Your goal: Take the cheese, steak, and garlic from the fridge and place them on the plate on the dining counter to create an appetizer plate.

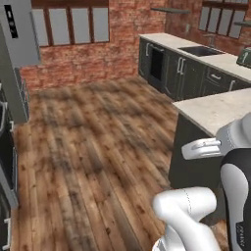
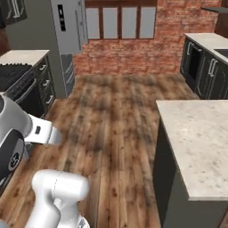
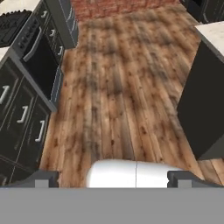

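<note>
Wooden floorboards [image 3: 127, 87] stretch wide and bare between the cabinets; my gripper [image 3: 113, 178] hangs over them with its two fingers [image 3: 43, 178] spread far apart, pinching nothing. One fridge [image 2: 67, 26] stands tall and grey at eleven o'clock in the right base view, its door open but turned so I cannot tell what lies inside; one dining counter [image 2: 196, 138], beige speckled stone on a dark base, sits at four o'clock, its near corner edge just beside the open boards; one oven [image 3: 41, 65] lines the hand view at ten o'clock.
</note>
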Robot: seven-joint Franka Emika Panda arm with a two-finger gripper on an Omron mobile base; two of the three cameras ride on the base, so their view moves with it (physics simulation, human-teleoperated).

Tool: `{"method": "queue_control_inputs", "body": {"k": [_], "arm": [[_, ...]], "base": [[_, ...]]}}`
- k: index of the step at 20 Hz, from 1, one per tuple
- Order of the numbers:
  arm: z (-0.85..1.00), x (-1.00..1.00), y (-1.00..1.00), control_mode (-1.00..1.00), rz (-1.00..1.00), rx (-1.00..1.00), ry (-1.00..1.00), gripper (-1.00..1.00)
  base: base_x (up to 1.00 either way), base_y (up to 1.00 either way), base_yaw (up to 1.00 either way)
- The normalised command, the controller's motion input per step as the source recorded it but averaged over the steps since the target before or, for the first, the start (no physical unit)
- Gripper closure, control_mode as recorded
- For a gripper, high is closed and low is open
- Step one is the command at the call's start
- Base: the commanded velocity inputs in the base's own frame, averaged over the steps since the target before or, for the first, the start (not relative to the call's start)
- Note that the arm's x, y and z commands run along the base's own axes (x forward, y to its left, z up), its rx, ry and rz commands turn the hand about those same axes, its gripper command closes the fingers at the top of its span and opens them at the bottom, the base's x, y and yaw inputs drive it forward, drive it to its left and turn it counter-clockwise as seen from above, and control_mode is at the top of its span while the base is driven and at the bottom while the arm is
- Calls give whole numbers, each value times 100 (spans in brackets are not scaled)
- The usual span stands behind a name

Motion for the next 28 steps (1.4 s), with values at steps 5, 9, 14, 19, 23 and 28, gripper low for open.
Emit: {"method": "queue_control_inputs", "body": {"k": [5, 9, 14, 19, 23, 28], "arm": [[0, 0, 0, 100, 0, 0, 0, -100], [0, 0, 0, 100, 0, 0, 0, -100], [0, 0, 0, 100, 0, 0, 0, -100], [0, 0, 0, 100, 0, 0, 0, -100], [0, 0, 0, 100, 0, 0, 0, -100], [0, 0, 0, 100, 0, 0, 0, -100]], "base": [[100, 95, -29], [100, 59, -14], [100, 0, 0], [100, -27, 0], [100, -21, 0], [100, -17, 0]]}}
